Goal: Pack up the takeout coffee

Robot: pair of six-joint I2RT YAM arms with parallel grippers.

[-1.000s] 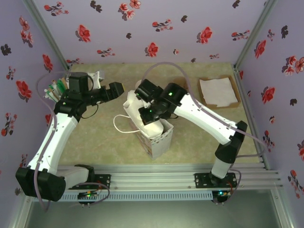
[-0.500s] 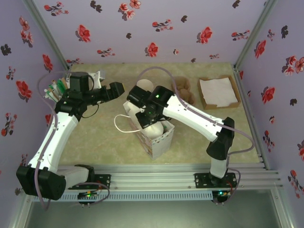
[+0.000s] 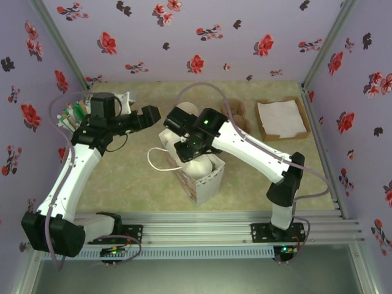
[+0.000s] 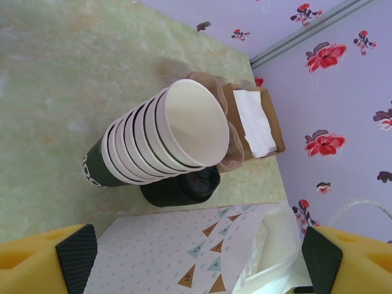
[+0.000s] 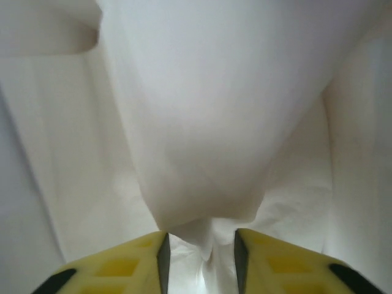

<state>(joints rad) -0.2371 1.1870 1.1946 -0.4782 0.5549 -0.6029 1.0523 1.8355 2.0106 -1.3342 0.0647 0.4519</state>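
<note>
The takeout coffee is hidden. A patterned paper bag (image 3: 207, 181) with a white plastic liner (image 3: 199, 164) stands mid-table. My right gripper (image 5: 199, 260) points down into the liner, its jaws a little apart. A loose fold of the white liner (image 5: 202, 153) hangs between the pads without being pinched. My left gripper (image 3: 150, 116) hovers wide open just left of the bag's top. In the left wrist view, the left gripper (image 4: 199, 260) has the patterned bag (image 4: 165, 251) lying below and between its fingers, untouched.
A tilted stack of cream-rimmed cups (image 4: 159, 138) and a squat black stack of lids (image 4: 180, 187) stand behind the bag. Brown cup carriers (image 3: 236, 115) and a cardboard tray of napkins (image 3: 282, 119) sit back right. A rack of sachets (image 3: 72, 115) is at the left wall.
The right arm has stayed over the bag, and its jaws have gone from shut to slightly apart. The left arm has stayed put.
</note>
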